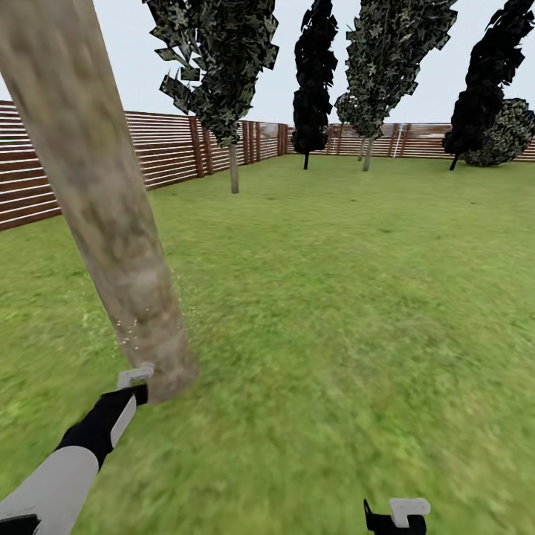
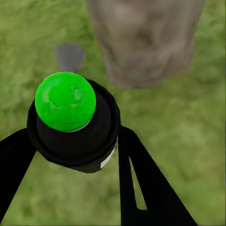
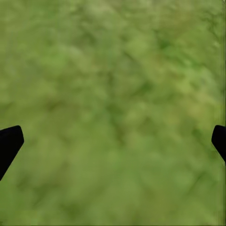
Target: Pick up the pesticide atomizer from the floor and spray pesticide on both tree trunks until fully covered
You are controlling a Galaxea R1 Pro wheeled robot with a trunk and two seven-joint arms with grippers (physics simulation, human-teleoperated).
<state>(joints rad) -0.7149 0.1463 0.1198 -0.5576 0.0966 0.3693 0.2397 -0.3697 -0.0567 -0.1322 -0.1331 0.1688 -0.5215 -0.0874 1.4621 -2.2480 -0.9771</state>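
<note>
The near tree's thick, mottled grey-tan trunk [image 1: 111, 223] leans across the left of the head view. My left gripper [image 1: 137, 383] sits right at its base. In the left wrist view the left gripper [image 2: 75, 136] is shut on the pesticide atomizer [image 2: 66, 101], a black bottle with a round bright-green top, and the trunk [image 2: 146, 42] stands close beyond it. A few fine white specks of pesticide [image 1: 130, 331] float beside the lower trunk. My right gripper [image 1: 394, 520] hangs low at the right; it [image 3: 113, 141] is open over bare grass.
Green lawn [image 1: 334, 297] spreads ahead to the brown slat fence [image 1: 167, 148]. Two more pale-trunked trees [image 1: 234, 169] [image 1: 367, 156] stand far off near the fence. Near-black trees [image 1: 308, 111] [image 1: 475, 111] rise at the back.
</note>
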